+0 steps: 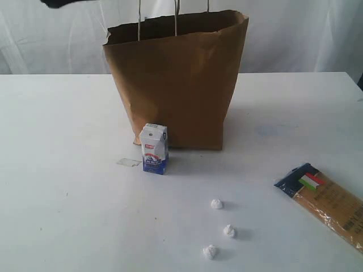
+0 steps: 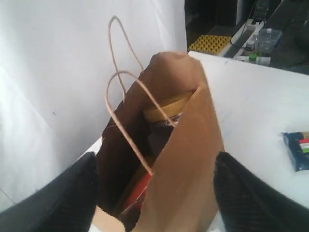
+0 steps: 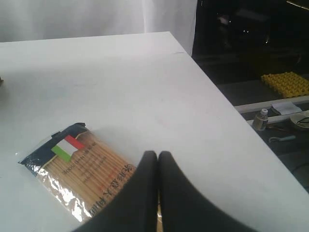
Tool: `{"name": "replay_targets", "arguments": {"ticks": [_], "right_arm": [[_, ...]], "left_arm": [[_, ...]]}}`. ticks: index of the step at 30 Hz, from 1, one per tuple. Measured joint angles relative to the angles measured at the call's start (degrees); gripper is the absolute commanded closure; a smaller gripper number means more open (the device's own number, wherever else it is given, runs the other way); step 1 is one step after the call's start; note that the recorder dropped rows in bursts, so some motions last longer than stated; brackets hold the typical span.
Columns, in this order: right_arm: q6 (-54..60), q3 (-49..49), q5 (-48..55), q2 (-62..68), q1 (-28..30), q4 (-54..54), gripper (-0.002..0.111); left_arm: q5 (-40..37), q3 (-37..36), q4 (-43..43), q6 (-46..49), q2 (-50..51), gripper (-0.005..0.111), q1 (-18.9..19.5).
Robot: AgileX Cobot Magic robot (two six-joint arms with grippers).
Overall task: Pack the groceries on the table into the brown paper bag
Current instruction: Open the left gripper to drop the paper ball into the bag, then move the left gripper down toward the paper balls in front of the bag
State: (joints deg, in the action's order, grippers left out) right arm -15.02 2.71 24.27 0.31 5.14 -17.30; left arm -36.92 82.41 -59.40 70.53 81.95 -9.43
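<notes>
One brown paper bag (image 1: 181, 85) stands at the back of the white desk (image 1: 68, 170). One small white-blue carton (image 1: 154, 148) is upright just in front of its left corner, one pasta packet (image 1: 332, 205) lies flat off to the right, and three crumpled white balls (image 1: 216, 204) sit near the front. The left gripper (image 2: 154, 164) hangs high to the left of the bag, jaws spread wide and empty, with one gold-lidded jar (image 2: 178, 104) inside the bag. The right gripper (image 3: 157, 155) hovers over the packet's end, jaws pressed together, gripping nothing.
</notes>
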Motion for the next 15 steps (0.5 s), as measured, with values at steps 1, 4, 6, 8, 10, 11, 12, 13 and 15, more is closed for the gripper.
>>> {"name": "replay_targets", "arguments": {"ticks": [1,4,6,8,10,11,12,13,15], "right_arm": [[0.0,0.0,0.0,0.0,0.0,0.0,0.108],[0.0,0.0,0.0,0.0,0.0,0.0,0.108],[0.0,0.0,0.0,0.0,0.0,0.0,0.108],[0.0,0.0,0.0,0.0,0.0,0.0,0.108],[0.0,0.0,0.0,0.0,0.0,0.0,0.108],[0.0,0.0,0.0,0.0,0.0,0.0,0.108],[0.0,0.0,0.0,0.0,0.0,0.0,0.108],[0.0,0.0,0.0,0.0,0.0,0.0,0.108],[0.0,0.0,0.0,0.0,0.0,0.0,0.108]], "left_arm": [[-0.94,0.0,0.3,-0.86,-1.4,0.078,0.0],[-8.6,0.0,2.5,-3.35,-5.08,0.107,0.0],[-17.0,0.0,2.9,-5.18,-5.47,0.106,0.0],[-22.78,-0.81,1.75,-5.58,-5.36,0.106,0.0],[-27.41,-3.05,-1.66,-4.51,-5.14,0.106,-0.42],[-27.51,-6.01,-5.82,-1.41,-4.73,0.106,-1.96],[-27.51,-7.81,-8.18,0.46,-4.43,0.106,-2.89],[-27.51,-9.75,-10.3,3.49,-3.88,0.106,-4.47],[-27.51,-13.44,-12.89,8.14,-2.91,0.106,-6.99]]}}
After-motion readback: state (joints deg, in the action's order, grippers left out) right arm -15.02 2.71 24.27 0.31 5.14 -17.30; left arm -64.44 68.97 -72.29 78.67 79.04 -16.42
